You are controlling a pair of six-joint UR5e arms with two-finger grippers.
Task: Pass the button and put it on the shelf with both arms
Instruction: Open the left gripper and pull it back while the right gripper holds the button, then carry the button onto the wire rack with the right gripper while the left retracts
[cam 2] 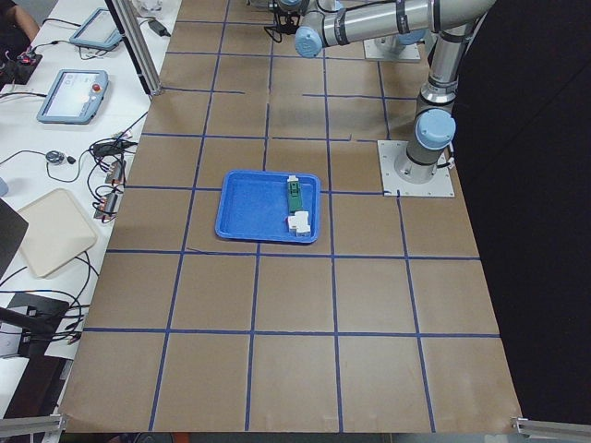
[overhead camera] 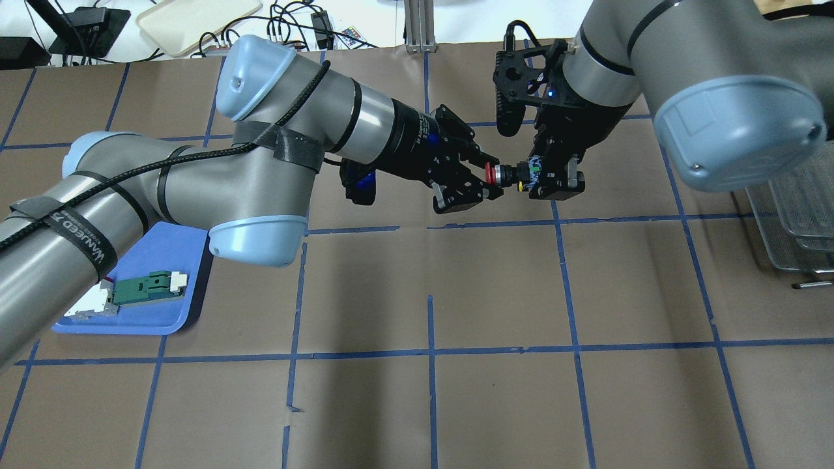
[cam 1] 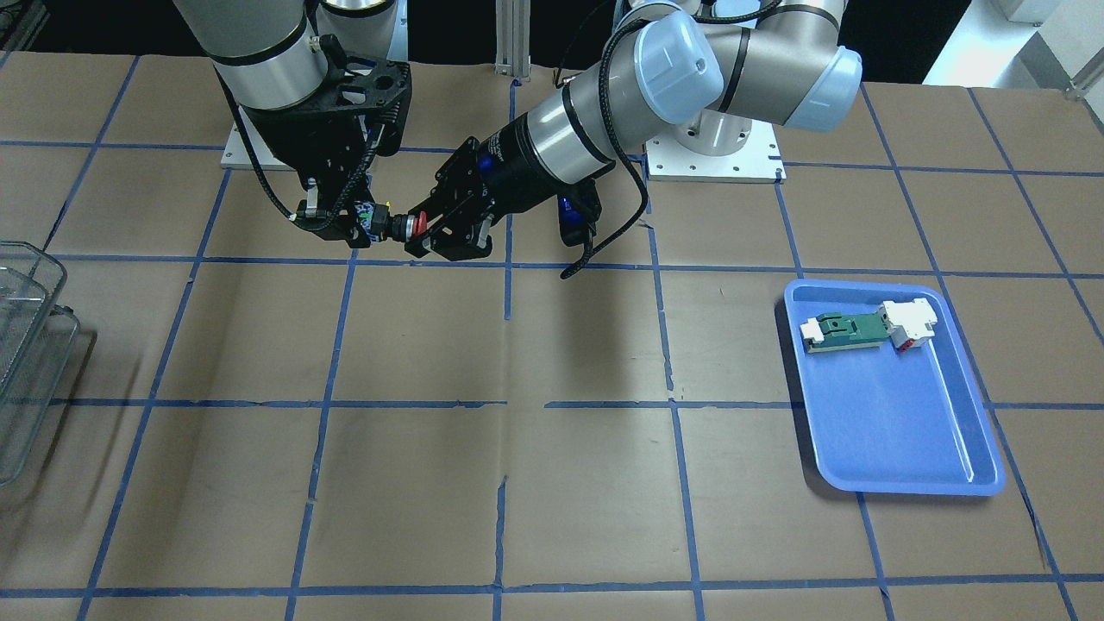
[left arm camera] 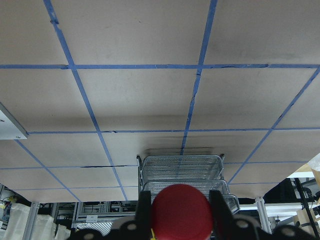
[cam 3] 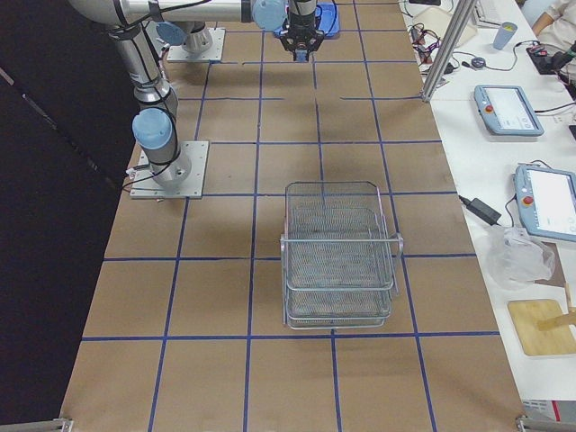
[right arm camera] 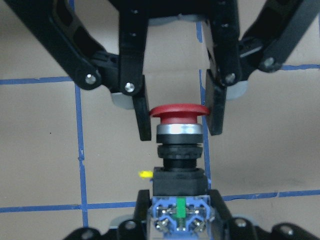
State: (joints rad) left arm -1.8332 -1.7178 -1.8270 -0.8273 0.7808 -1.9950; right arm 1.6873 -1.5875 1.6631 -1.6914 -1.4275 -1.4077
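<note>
The button (overhead camera: 508, 173) hangs level above the desk (overhead camera: 430, 404), bridged between the two sets of jaws. The left gripper (overhead camera: 490, 177) has its jaws clenched on the red cap, and the right gripper (overhead camera: 535, 177), facing it, has its jaws clenched on the blue-white block at the rear, so the black collar spans the short gap between them. The shelf (overhead camera: 795, 215) stands on the desk well away, out past the right jaws.
</note>
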